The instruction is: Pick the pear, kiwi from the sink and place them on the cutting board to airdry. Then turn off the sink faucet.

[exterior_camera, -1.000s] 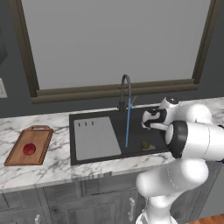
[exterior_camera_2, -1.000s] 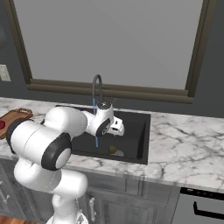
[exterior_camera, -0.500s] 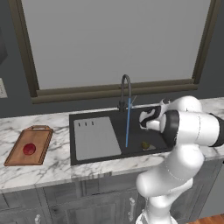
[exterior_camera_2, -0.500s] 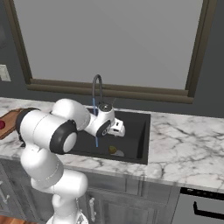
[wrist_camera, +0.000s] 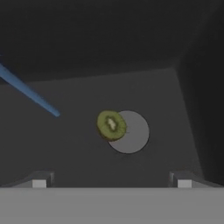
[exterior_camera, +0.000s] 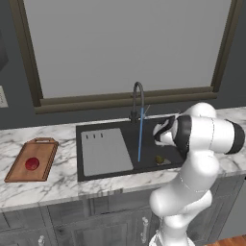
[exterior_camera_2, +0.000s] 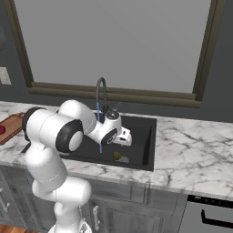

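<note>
Kiwi (wrist_camera: 111, 124) down in the sink (exterior_camera: 120, 126), half over the round drain (wrist_camera: 131, 133). Gripper (wrist_camera: 111, 181) right above kiwi, fingers spread wide, grasping nothing. Fingertips in view.

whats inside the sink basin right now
The kiwi lies on the sink floor, overlapping the round drain, with the water stream falling nearby. The arm hides part of the basin.

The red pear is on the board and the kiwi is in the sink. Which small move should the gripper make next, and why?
Probably lower straight down onto the kiwi. The open gripper hangs above it in the sink, with the fruit between the fingertips. The pear already lies on the cutting board, and water runs from the faucet.
</note>
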Robot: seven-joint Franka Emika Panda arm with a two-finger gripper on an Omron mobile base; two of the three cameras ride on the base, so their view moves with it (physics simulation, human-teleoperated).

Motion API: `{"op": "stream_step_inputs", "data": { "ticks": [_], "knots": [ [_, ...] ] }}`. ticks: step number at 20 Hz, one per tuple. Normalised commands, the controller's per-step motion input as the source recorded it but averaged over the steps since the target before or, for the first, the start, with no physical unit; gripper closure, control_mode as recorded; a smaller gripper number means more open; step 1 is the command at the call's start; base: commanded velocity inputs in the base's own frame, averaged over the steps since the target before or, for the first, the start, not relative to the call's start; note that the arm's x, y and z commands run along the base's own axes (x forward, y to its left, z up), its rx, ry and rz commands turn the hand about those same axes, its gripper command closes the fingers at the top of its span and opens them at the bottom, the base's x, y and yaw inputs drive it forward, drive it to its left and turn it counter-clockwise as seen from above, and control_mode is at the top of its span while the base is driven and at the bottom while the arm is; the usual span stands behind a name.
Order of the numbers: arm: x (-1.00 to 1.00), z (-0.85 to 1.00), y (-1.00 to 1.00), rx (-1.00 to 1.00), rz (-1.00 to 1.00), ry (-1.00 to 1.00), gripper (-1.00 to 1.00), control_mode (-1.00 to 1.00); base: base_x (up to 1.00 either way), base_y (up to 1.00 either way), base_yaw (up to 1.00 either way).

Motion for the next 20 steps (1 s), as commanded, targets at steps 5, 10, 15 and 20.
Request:
{"op": "stream_step_inputs", "data": {
  "ticks": [5, 10, 15, 20],
  "knots": [
    [0.06, -0.22, 0.00, 0.00, 0.00, 0.02, -1.00, -1.00, 0.00, 0.00, 0.00],
    [0.10, -0.18, 0.00, 0.00, 0.00, 0.00, -1.00, -1.00, 0.00, 0.00, 0.00],
    [0.15, -0.18, 0.00, 0.01, 0.00, 0.00, -1.00, -1.00, 0.00, 0.00, 0.00],
    [0.13, -0.21, 0.00, 0.00, 0.00, 0.00, -1.00, -1.00, 0.00, 0.00, 0.00]
  ]
}}
